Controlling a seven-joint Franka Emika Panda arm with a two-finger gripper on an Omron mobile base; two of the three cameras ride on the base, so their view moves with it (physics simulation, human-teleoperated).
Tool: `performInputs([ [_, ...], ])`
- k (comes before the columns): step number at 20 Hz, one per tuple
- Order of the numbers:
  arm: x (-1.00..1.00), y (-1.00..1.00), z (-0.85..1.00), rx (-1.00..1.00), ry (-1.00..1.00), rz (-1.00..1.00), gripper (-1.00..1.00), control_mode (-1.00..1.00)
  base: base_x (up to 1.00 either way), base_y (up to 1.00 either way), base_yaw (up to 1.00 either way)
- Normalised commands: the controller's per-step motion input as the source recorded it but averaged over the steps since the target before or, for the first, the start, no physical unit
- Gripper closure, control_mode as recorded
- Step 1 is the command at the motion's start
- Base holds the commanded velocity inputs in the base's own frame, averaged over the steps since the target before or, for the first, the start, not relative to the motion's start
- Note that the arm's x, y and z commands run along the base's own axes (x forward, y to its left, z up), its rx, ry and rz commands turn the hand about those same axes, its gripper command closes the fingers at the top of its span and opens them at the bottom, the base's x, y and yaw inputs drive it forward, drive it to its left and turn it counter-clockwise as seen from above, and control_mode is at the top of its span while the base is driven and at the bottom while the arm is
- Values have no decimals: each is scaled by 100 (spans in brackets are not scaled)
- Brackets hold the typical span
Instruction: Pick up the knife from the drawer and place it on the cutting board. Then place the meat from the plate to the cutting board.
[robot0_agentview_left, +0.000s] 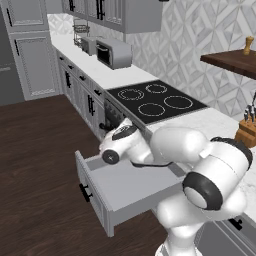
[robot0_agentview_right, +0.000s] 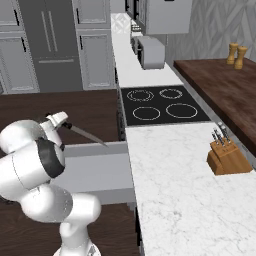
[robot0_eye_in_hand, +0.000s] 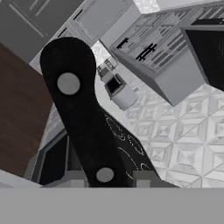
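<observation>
Black-handled knife (robot0_agentview_right: 85, 134) clamped in end effector (robot0_agentview_right: 64, 124), blade slanting down over open drawer (robot0_agentview_left: 127, 187).

The knife (robot0_agentview_right: 86, 135), black-handled with a narrow silver blade, is lifted above the open light grey drawer (robot0_agentview_left: 131, 191), its blade slanting downward; its black handle (robot0_eye_in_hand: 81, 113) shows two rivets

- One knife (robot0_agentview_right: 85, 135) is showing, with a black handle (robot0_eye_in_hand: 81, 113) and a narrow silver blade
- One drawer (robot0_agentview_left: 117, 187) is standing pulled open
- One wooden knife block (robot0_agentview_right: 227, 157) is sitting on the worktop (robot0_agentview_right: 185, 195)
- One cooktop (robot0_agentview_left: 155, 101) is lying flush, carrying four ring burners
- Two wooden shakers (robot0_agentview_right: 236, 53) are standing on the dark shelf (robot0_agentview_right: 220, 85)
- One toaster oven (robot0_agentview_left: 114, 52) is resting farther along
</observation>
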Motion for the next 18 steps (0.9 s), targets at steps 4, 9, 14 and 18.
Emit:
performInputs([
  [4, -67, -53, 100, -5, 8, -2, 100, -100, 0, 0, 0],
  [9, -37, -59, 100, -12, 41, 0, 100, -100, 0, 0, 0],
  [14, -2, -29, 65, -24, 59, 0, 100, -100, 0, 0, 0],
  [18, -4, -22, 0, -29, 51, 1, 100, -100, 0, 0, 0],
])
